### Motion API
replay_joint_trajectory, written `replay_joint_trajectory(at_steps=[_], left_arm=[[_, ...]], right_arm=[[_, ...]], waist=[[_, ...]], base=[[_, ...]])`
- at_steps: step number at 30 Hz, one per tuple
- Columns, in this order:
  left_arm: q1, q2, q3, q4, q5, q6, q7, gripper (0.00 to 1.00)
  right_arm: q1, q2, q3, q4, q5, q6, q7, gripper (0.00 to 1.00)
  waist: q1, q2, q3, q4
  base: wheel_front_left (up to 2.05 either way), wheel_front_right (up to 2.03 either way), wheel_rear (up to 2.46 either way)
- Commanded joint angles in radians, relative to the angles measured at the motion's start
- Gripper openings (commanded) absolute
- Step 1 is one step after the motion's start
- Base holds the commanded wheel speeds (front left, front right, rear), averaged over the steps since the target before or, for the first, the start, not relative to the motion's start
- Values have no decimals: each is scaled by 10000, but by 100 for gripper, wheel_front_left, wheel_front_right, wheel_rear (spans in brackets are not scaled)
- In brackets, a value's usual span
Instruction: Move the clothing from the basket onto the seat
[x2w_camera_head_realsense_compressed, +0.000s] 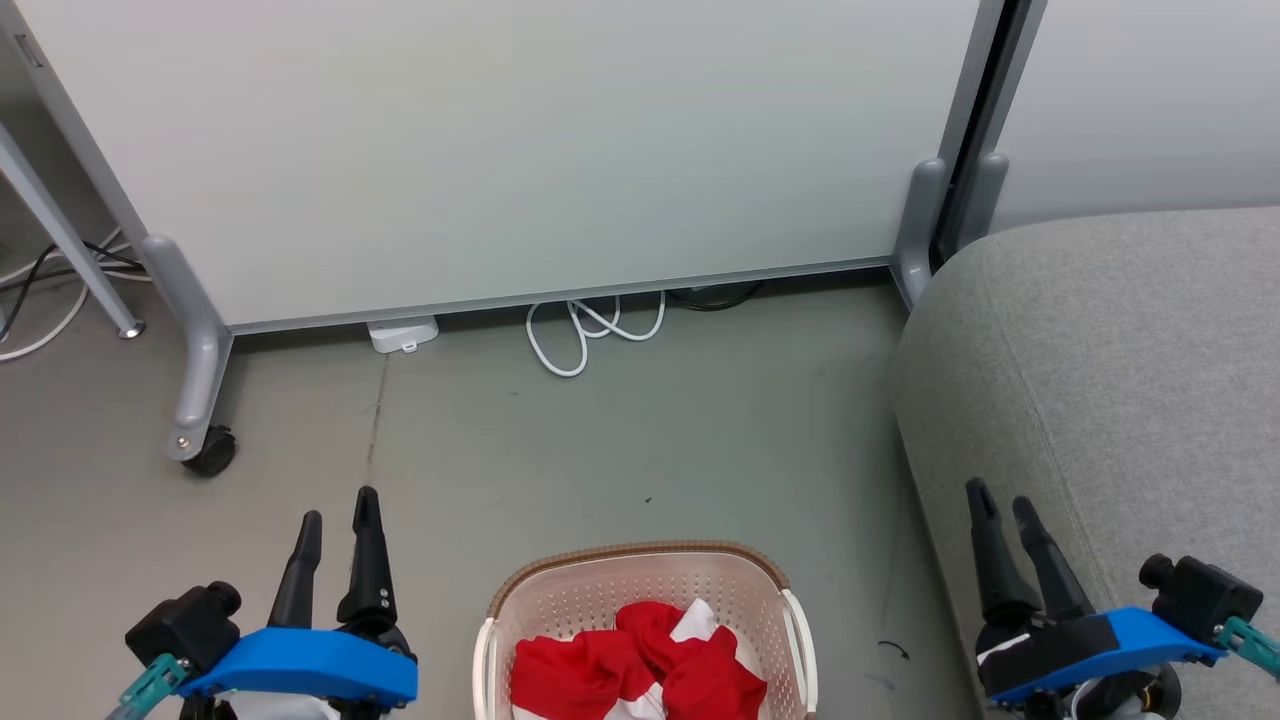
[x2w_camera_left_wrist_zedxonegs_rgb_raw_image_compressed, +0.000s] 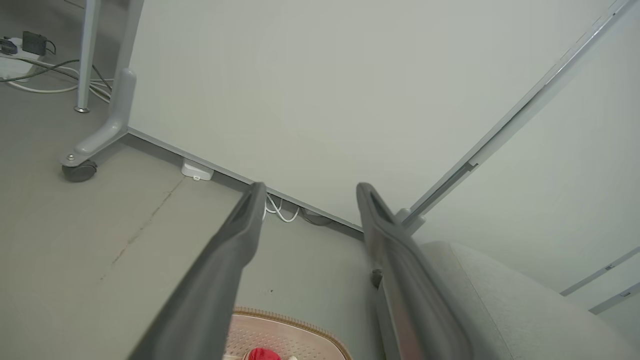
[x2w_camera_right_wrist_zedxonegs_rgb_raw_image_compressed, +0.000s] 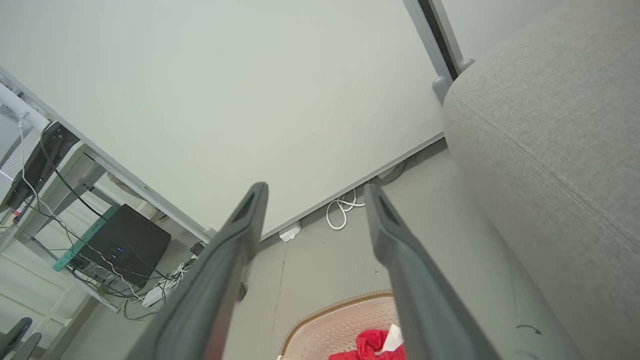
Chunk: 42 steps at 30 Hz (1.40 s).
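Office, wheeled partition, computer tower, tangled cables

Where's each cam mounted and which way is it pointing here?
Head: on the head, facing forward-down at basket, clothing, seat; left gripper and right gripper show low, open.
Left wrist: looks along its own fingers toward the white panel.
Right wrist: same, along its fingers, seat alongside.
Shared: all three catch the basket and seat.

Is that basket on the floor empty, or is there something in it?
Not empty: crumpled red and white clothing lies inside the basket.
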Motion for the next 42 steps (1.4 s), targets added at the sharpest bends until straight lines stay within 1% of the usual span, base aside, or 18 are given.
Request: replay_joint_trajectory(at_steps=[1,13,26,31,42], left_arm=[[-204,64,-47,-75,427,-23,-125,100],[-257,76,-276,77,1777,-28,-450,100],[-248,72,-416,180,2828,-39,-736,100],[-278,59,-389,278,3089,-22,-842,100],[-322,24,-283,646,3343,156,-1073,100]], right_arm=[[-240,-76,44,-55,-424,23,-126,100],[-338,-87,68,161,-1775,26,-452,100],[-370,-95,136,278,-2920,28,-732,100],[-381,-98,162,302,-3343,29,-842,100],[-414,-100,40,430,-4136,32,-1072,100]], waist=[[0,0,5,-2],[0,0,53,53],[0,0,50,75],[0,0,49,87],[0,0,19,108]], base=[[0,0,0],[0,0,0],[0,0,0],[0,0,0],[0,0,0]])
